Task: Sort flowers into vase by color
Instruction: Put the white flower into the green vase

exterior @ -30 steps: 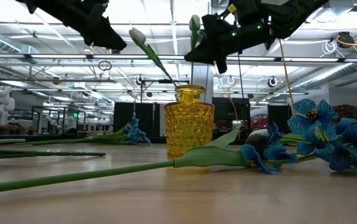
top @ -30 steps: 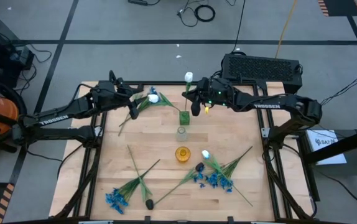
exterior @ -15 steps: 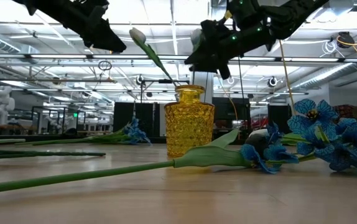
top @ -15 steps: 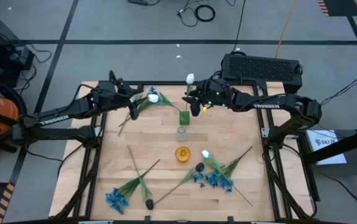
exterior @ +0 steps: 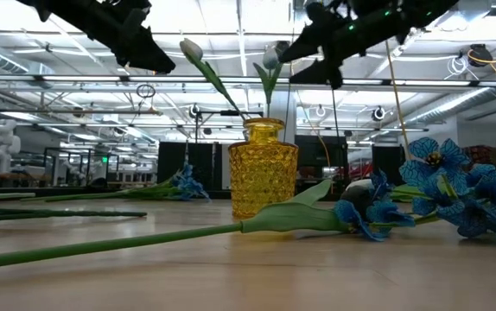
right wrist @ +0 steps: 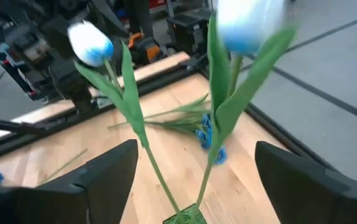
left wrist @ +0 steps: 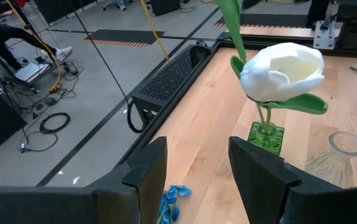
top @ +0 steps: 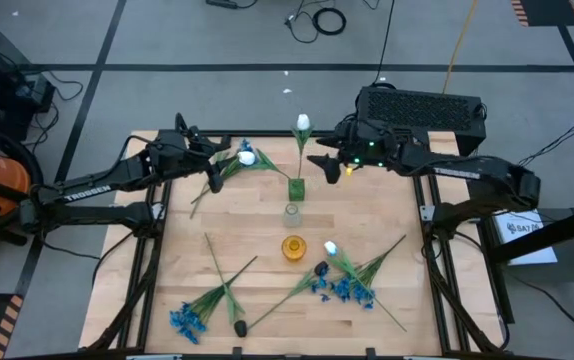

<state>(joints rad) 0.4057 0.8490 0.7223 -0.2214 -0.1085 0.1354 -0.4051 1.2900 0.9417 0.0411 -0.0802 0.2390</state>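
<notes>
Two white tulips stand with their stems in the small green vase (top: 296,187) at the table's far middle. One tulip (top: 303,122) is nearly upright; the other (top: 247,156) leans toward the left arm. My right gripper (top: 325,160) hangs open just right of the upright tulip (right wrist: 247,25), with both stems ahead of its spread fingers and clear of them. My left gripper (top: 217,152) hovers open at the far left, facing the leaning tulip (left wrist: 283,70) and touching nothing.
A clear vase (top: 291,212) and a yellow vase (top: 294,246) stand in a row nearer than the green one. Blue flowers (top: 225,168) lie under my left gripper. Near the front lie blue clusters (top: 345,290), a white tulip (top: 330,248) and dark buds (top: 239,327).
My right gripper has opened and let go of the white tulip, then drawn back up and toward the table's right edge. The tulip stays standing in the green vase, nearly upright.
</notes>
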